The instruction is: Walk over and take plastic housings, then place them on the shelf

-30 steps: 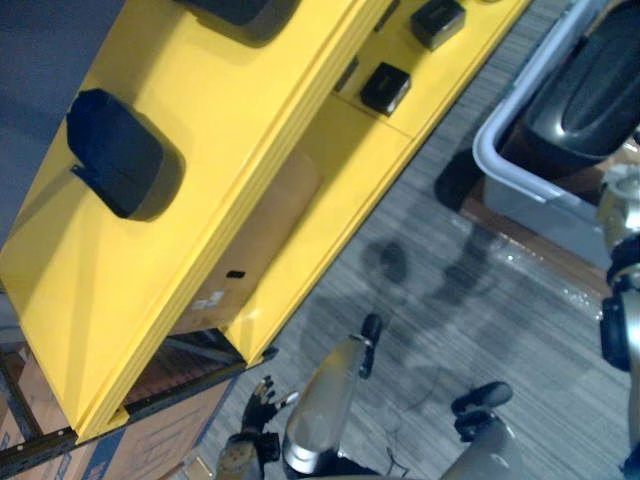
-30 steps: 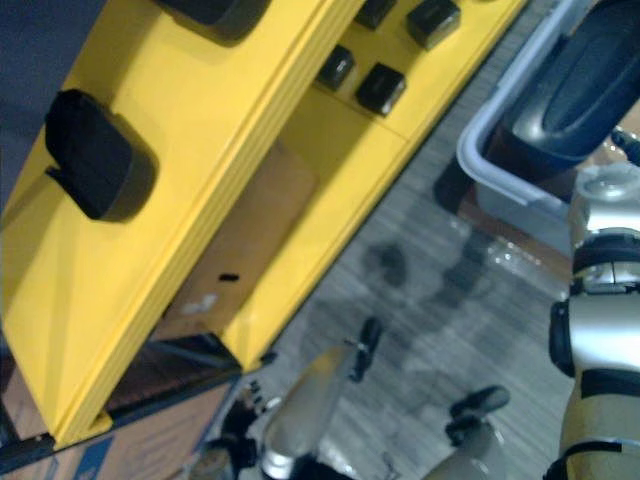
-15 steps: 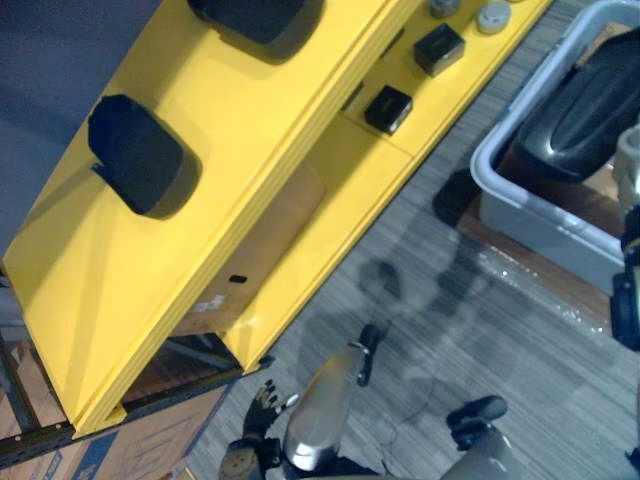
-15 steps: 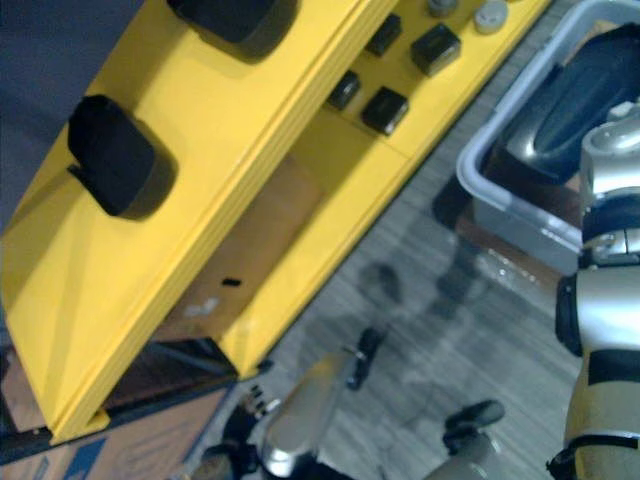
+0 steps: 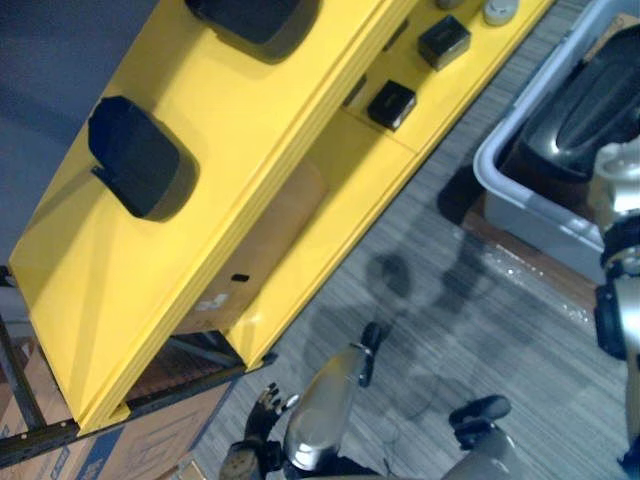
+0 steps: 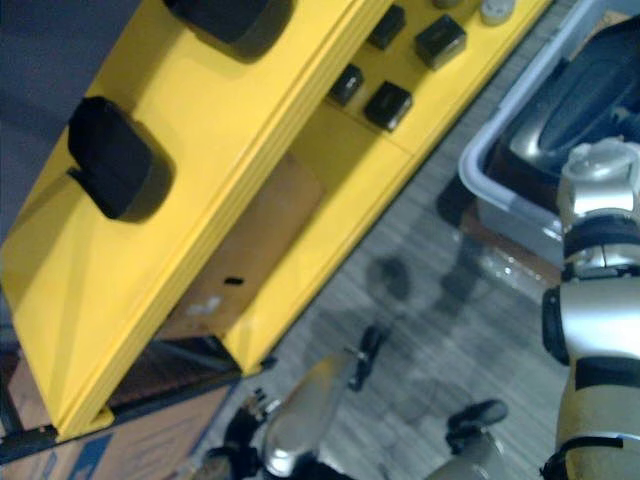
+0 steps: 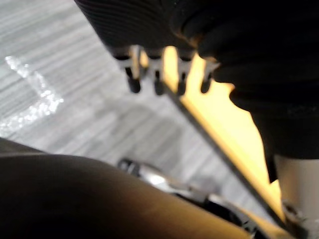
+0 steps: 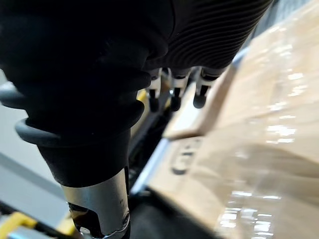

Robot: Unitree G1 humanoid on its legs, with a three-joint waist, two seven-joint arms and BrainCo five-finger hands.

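Two dark plastic housings lie on top of the yellow shelf: one near its left end, another further along. A large dark housing rests in a grey bin on the floor to the right. My left hand hangs low beside the shelf's near corner, and its fingers are straight and empty. My right hand's fingers are straight and hold nothing, over a wrapped cardboard box.
Small black blocks and round grey parts sit on the shelf's lower level. A cardboard box is under the shelf and another at the lower left. Grey carpet lies between shelf and bin.
The whole picture has shifted a little, so the camera has moved. My left hand still hangs low and my right arm is raised forward by the bin, both hands empty. The housings stay where they were.
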